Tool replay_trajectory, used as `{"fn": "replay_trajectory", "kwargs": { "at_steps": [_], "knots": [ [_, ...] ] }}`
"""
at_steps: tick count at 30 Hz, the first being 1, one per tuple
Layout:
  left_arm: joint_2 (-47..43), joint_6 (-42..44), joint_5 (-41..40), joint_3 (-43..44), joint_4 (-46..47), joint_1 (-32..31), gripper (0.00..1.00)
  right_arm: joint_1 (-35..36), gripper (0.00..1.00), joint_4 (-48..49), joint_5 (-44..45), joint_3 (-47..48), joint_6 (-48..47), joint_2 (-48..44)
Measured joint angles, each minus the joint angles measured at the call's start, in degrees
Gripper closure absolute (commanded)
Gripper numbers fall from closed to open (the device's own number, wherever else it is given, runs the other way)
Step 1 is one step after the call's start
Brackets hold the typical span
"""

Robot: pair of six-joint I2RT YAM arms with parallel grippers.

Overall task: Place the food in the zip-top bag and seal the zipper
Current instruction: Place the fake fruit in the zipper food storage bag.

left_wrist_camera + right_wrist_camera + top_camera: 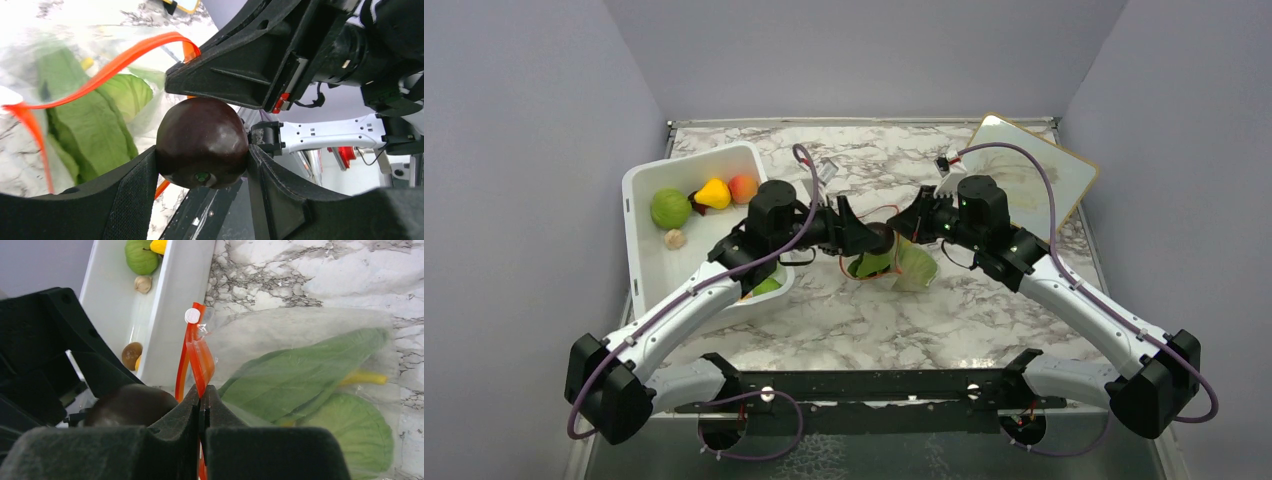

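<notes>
Nearest, at the bottom of the left wrist view, the left gripper (202, 172) is closed on a round dark brown food (200, 135), with one pad on each side of it. Just above this piece, almost touching it, is a finger of the right gripper (201, 402). In the right wrist view its two fingers are pressed together on the zipper (197, 357), so it holds one lip of the zip-top bag (300, 325).

Behind the dark piece, toward the left of the left wrist view, the zipper makes a wide open loop, and this loop is the mouth. The mouth lies very near, to the left and a little above the held piece. I judge the piece is at the edge and not yet inside, so the left arm needs only a short push through the loop. Inside the bag lie green leafy food (310, 370) and something yellow.

Farther, in the upper left of the top view, the white tub (639, 270) holds a green piece (670, 208), a yellow one (714, 192), an orange one (743, 188) and a beige one (675, 238), well apart from the bag. The filling looks only partly done.
</notes>
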Motion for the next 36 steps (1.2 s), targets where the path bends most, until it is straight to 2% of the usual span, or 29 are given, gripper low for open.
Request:
{"fn": "replay_trajectory", "kwargs": {
  "at_steps": [6, 17, 21, 25, 31, 36],
  "knots": [
    [5.4, 0.2, -3.1, 0.0, 2.3, -4.9, 0.65, -0.2, 0.99, 0.2, -0.6, -0.2, 0.9, -0.2],
    [5.6, 3.5, -12.6, 0.0, -0.3, -5.4, 0.64, -0.2, 0.99, 0.9, -1.4, -2.0, 1.4, -2.9],
    [6.4, 4.4, -14.8, 0.1, -0.6, -5.5, 0.62, -0.2, 0.99, 0.9, -2.4, -2.1, 1.4, -3.1],
    [9.1, 4.9, -15.3, 0.8, -1.6, -5.6, 0.54, -0.2, 0.99, 1.2, -3.5, -2.0, 1.6, -3.1],
    [11.0, 5.4, -15.3, 2.1, -2.4, -6.8, 0.37, -0.2, 0.99, 1.2, -4.0, -2.0, 1.7, -3.1],
    [11.0, 5.6, -15.2, 2.1, -2.5, -6.9, 0.26, -0.2, 0.99, 1.3, -4.0, -2.1, 1.8, -3.1]
  ]
}}
